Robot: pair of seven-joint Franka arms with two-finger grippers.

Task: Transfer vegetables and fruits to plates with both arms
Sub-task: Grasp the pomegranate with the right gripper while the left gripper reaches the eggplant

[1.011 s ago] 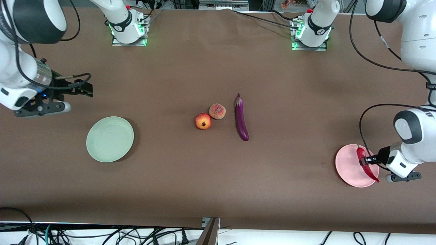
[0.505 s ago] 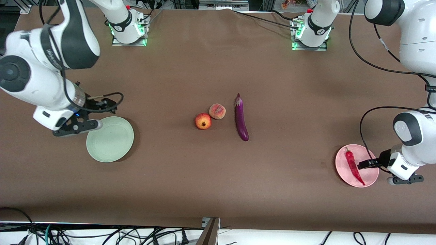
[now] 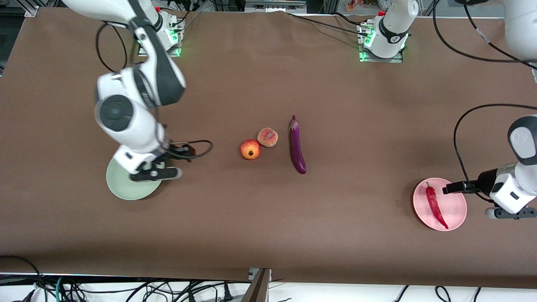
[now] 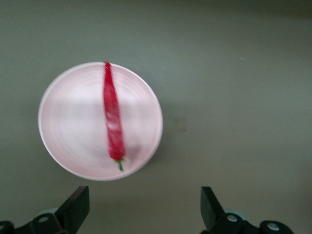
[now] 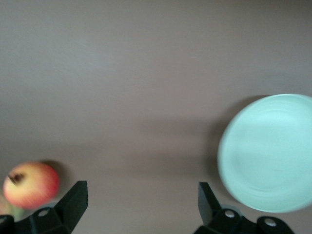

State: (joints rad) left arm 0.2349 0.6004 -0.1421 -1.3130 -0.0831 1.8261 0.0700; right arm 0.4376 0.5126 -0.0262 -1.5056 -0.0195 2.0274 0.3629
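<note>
While the red chili pepper (image 3: 435, 207) lies alone on the pink plate (image 3: 455, 200) at the left arm's end of the table (image 3: 356, 105), its green stem pointing toward the robots' bases, the left gripper (image 3: 447, 188) hangs over the rim of that plate with nothing in it. Its fingers (image 4: 74, 210) stand wide apart in the left wrist view, which looks straight down on the chili pepper (image 4: 112, 117) resting across the middle of the pink plate (image 4: 63, 122). Toward the right arm's end, the right gripper (image 3: 184, 150) is up over the bare cloth just beside the mint green plate (image 3: 119, 184), part of which the wrist hides. Its fingers (image 5: 72, 201) are spread too and hold nothing, with the mint green plate (image 5: 268, 153) and the pomegranate-like fruit (image 5: 30, 185) both showing in the right wrist view. Mid-table, the pomegranate-like fruit (image 3: 250, 149) sits touching the peach (image 3: 267, 137), which lies slightly farther from the front camera. The purple eggplant (image 3: 296, 145) lies just beside them toward the left arm's end, cap toward the bases.
</note>
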